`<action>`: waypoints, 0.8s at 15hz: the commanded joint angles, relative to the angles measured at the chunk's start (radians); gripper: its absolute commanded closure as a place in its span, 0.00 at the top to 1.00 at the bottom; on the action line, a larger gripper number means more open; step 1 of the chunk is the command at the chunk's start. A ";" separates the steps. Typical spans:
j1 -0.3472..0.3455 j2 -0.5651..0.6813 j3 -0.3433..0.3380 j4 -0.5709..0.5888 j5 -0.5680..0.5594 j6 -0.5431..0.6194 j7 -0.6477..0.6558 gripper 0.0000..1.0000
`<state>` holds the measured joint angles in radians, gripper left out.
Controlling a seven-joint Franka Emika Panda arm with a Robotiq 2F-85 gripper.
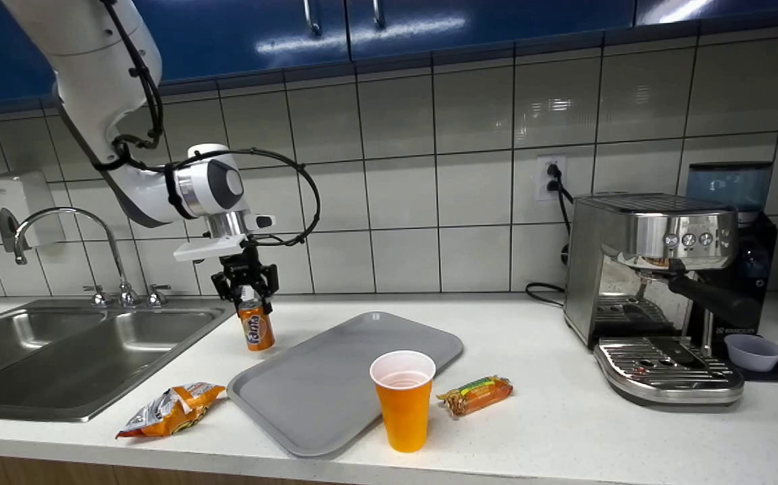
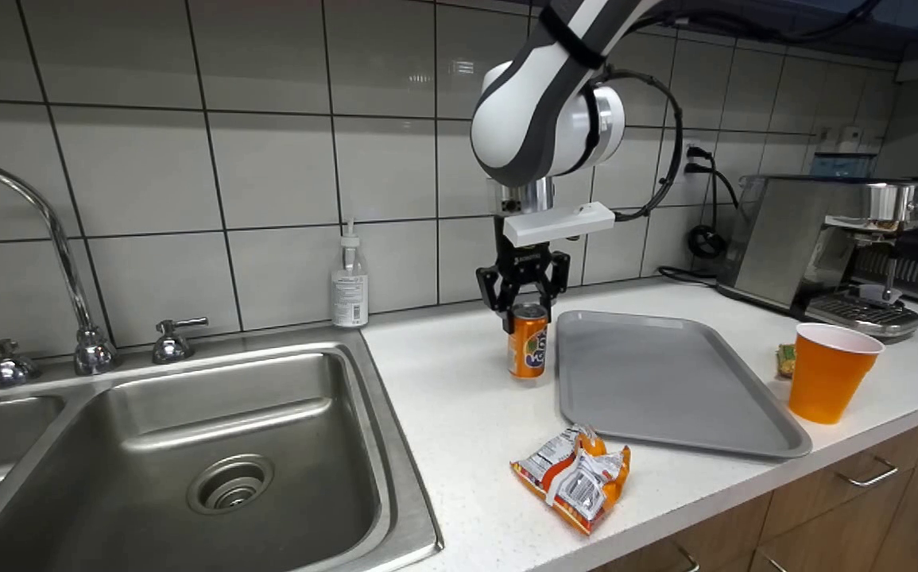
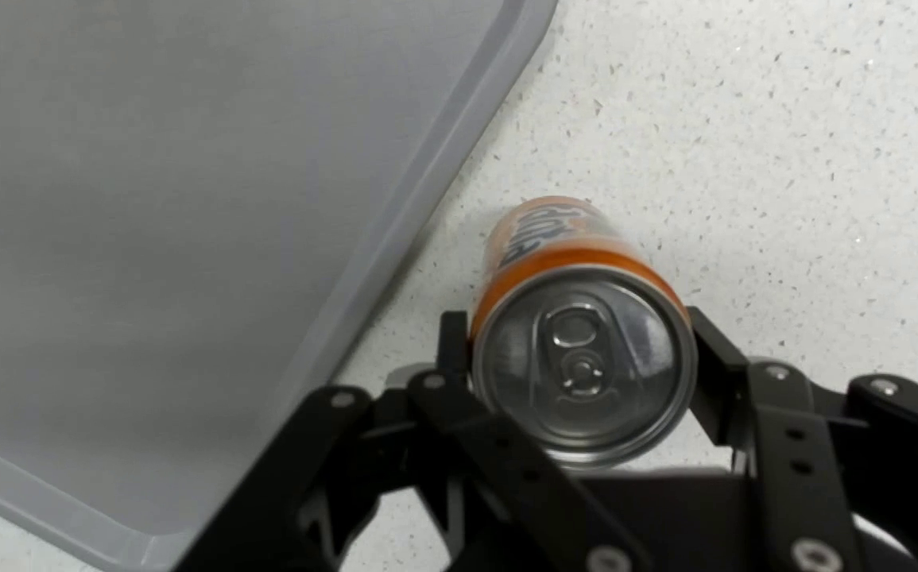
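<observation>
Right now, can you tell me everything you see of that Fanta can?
The Fanta can looks like orange metal, with dark lettering and a silver lid. Its pull tab lies flat, so it looks unopened. It's upright, and the black hand grips it from opposite sides near the lid. It's between the sink and the grey tray, without touching the tray. I can't tell whether it touches the white counter.

orange Fanta can [image 2: 525, 349], kinda glossy, silver top [image 3: 586, 365] looks unopened, pretty much upright, pinched snug in the gripper [image 2: 528, 322], right beside the gray tray [image 2: 665, 381]
</observation>
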<state>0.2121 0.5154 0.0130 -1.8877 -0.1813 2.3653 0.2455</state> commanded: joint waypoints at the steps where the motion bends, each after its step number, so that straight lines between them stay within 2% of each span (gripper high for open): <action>1: -0.007 -0.035 -0.005 0.007 0.006 -0.014 0.002 0.39; 12: -0.046 -0.034 -0.061 0.046 0.012 -0.019 0.037 0.39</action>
<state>0.1832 0.4951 -0.0409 -1.8561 -0.1782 2.3653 0.2600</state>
